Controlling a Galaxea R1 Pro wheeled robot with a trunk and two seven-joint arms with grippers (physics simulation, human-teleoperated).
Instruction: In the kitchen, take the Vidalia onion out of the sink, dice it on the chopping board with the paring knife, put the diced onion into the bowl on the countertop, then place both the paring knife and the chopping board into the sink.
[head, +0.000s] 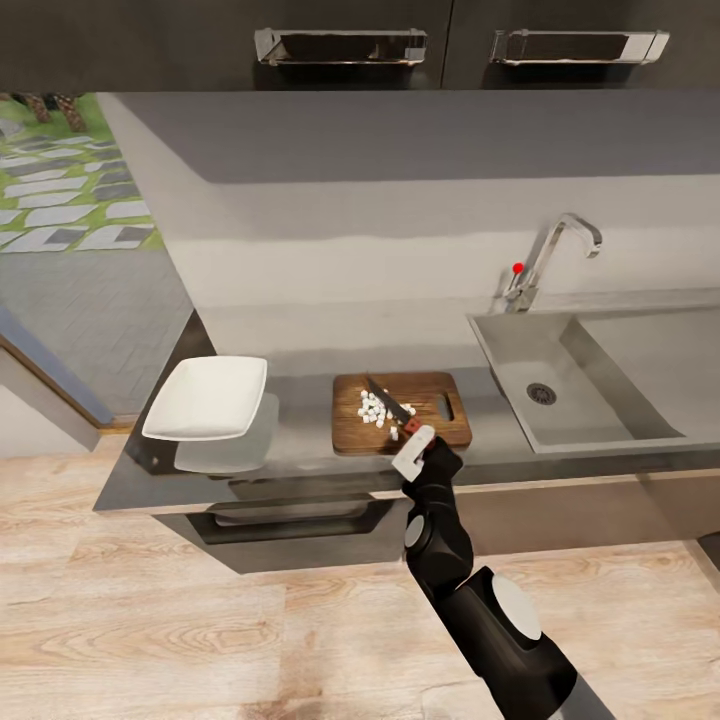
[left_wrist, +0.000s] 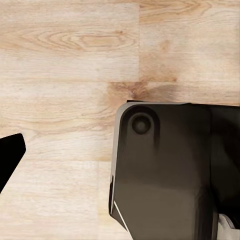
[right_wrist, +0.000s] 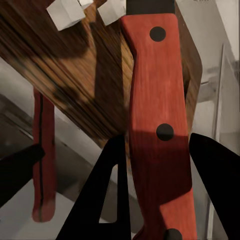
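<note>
My right claw (head: 411, 437): held over the near edge of the chopping board, its two dark fingers (right_wrist: 112, 200) either side of the paring knife's red handle. In the right wrist view the handle fills the gap between them, so I take it as gripped.
Paring knife (head: 391, 404): lies slantwise over the board, dark blade pointing far-left, red handle at my fingers. The right wrist view (right_wrist: 157, 120) shows the handle's three dark rivets, which the head view is too small to show.
Chopping board (head: 400, 412): flat on the countertop, between the bowl and the sink, its handle slot at the right end.
Diced onion (head: 374, 408): small whitish cubes heaped on the board just left of the blade; two of them sit beside the blade's base in the right wrist view (right_wrist: 65, 12).
Bowl (head: 206, 397): white, squarish, on the left end of the countertop (head: 300, 440), well apart from the board.
Sink (head: 600, 385): at the right, drain visible, chrome tap (head: 555, 255) with its red knob at the far rim.
My left claw: I cannot tell its state; the left wrist view gives pale wood floor (left_wrist: 60, 75) and a dark part of my body (left_wrist: 165, 170).
</note>
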